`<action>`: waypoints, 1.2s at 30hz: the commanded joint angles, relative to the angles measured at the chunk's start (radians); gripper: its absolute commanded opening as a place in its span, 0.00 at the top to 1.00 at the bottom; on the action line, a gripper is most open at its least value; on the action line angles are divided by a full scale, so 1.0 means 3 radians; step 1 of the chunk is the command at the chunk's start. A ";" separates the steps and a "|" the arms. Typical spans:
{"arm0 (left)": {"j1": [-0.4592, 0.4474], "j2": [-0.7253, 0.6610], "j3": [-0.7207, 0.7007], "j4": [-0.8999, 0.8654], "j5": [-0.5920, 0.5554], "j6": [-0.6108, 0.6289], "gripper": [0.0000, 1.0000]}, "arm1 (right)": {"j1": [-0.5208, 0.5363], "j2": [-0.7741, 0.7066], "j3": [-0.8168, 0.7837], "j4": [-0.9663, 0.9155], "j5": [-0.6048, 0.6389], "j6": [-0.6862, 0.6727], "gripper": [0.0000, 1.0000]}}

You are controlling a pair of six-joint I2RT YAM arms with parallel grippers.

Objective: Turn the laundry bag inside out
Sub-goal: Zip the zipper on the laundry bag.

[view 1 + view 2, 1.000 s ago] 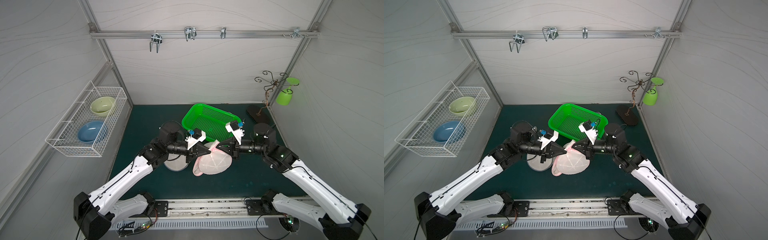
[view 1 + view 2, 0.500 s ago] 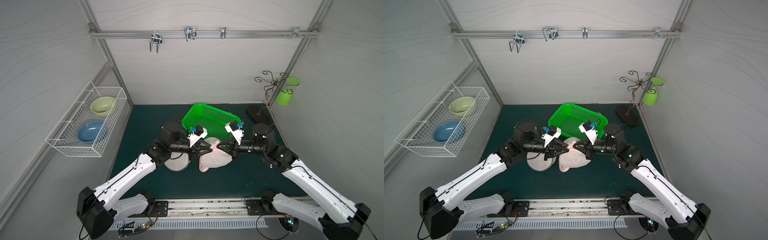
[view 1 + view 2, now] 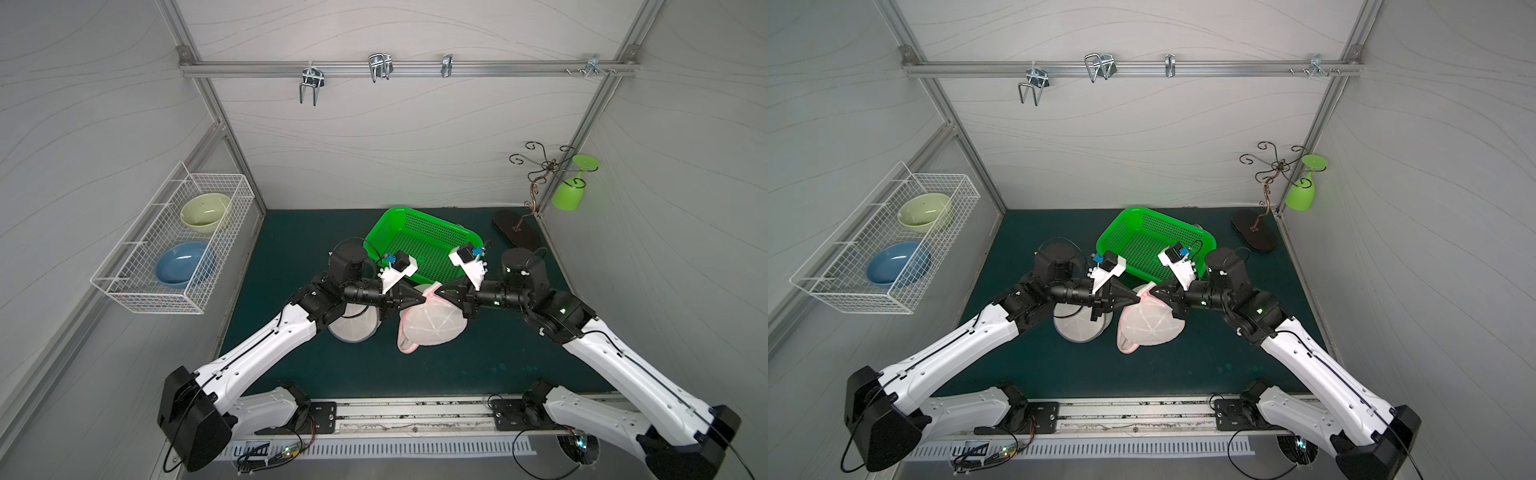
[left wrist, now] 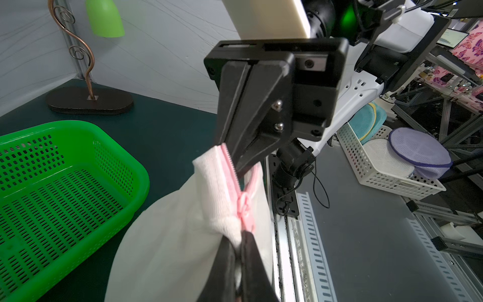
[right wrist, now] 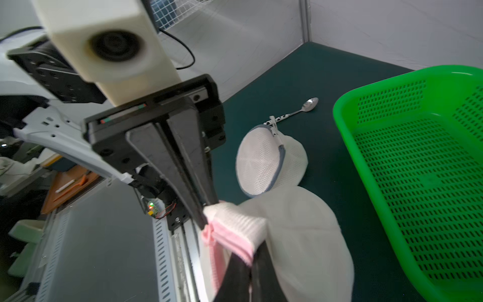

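The step in hand is judged to be the opening of the mouth of the laundry bag (image 3: 432, 328), which is hung from both grippers in the middle of the workspace, just in front of the green basket (image 3: 428, 245). Whether its lower end rests on the dark mat (image 3: 291, 249) cannot be told. The left gripper (image 3: 420, 296) is closed on the pink zipper (image 4: 231, 167) seam right at the slider (image 4: 244, 206). The right gripper (image 3: 437, 293) is clamped on the toothed edge a little further along, so the 2 tips nearly touch in both top views. Whether the pull tab itself is caught by the left jaws cannot be told. For the step to be done well, 1 grip should be held firm as an anchor while the other is drawn along the line of the zipper, not across it, so that the thin mesh is not torn or slipped out. Slack should be taken up slowly. The bag is seen as a rounded pouch of fine white mesh with faint radiating seams, a thicker white band beside the zipper and pink trim at its lower edge. It hangs limp and is expected to fold easily. A grey-edged bag (image 5: 261, 162) lies apart on the mat and should be left untouched.
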State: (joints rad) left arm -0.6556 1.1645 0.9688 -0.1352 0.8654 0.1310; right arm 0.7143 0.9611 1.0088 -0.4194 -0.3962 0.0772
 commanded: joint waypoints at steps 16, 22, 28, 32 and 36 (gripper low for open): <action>-0.0013 -0.0036 0.0301 -0.0280 -0.0154 0.0291 1.00 | 0.0027 -0.0364 -0.0044 -0.0357 0.1149 -0.0608 0.70; -0.0013 -0.0030 0.0279 -0.0014 0.0015 0.0085 1.00 | 0.0061 -0.0293 -0.0255 0.0146 0.0681 -0.0134 0.50; -0.0013 -0.0071 0.0247 0.0002 -0.0011 0.0071 1.00 | 0.0106 -0.0199 -0.0372 0.0222 0.0825 -0.0212 0.46; -0.0013 -0.0095 0.0240 0.0024 -0.0015 0.0057 1.00 | 0.0109 -0.0172 -0.0436 0.0178 0.1320 -0.0208 0.48; -0.0013 -0.0158 0.0232 -0.0067 -0.0114 0.0134 1.00 | 0.0058 -0.0180 -0.0396 -0.0056 0.2005 -0.0068 0.51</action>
State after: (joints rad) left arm -0.6617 1.1503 1.0134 -0.2050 0.8345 0.1558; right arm 0.7399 0.9115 0.8818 -0.3992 0.0288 0.0166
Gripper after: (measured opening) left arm 0.072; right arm 0.500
